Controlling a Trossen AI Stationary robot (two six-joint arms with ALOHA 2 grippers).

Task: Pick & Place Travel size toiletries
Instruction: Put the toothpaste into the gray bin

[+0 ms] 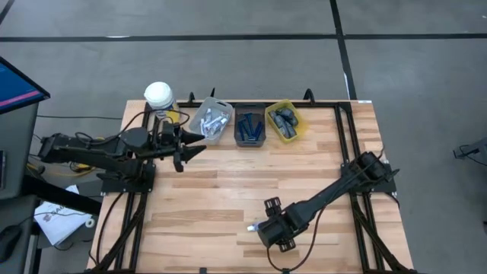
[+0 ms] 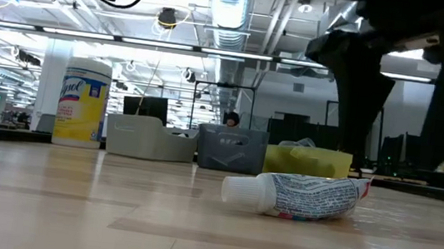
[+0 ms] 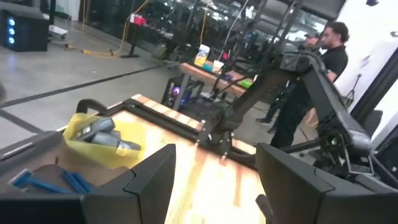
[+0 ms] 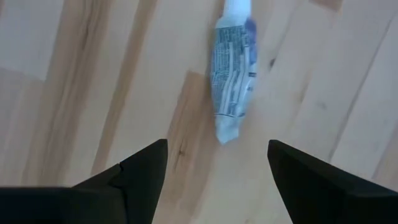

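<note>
A small white tube with blue and red print lies on its side on the wood near the table's near edge (image 1: 250,227) (image 2: 298,196) (image 4: 231,74). My right gripper (image 1: 261,229) (image 4: 217,168) is open and hovers just behind the tube's crimped end, touching nothing. At the far edge, a grey bin (image 1: 211,119) holds white tubes, a dark bin (image 1: 249,128) holds blue razors (image 3: 43,182), and a yellow bin (image 1: 285,122) holds dark grey bottles (image 3: 102,134). My left gripper (image 1: 190,151) (image 3: 214,155) is open and empty, in front of the grey bin.
A yellow jar with a white lid (image 1: 160,97) (image 2: 82,102) stands at the far left corner beside the grey bin. Black frame rails (image 1: 351,144) run along the table's sides. Bare wood lies between the bins and the tube. A person (image 3: 317,74) stands beyond the table.
</note>
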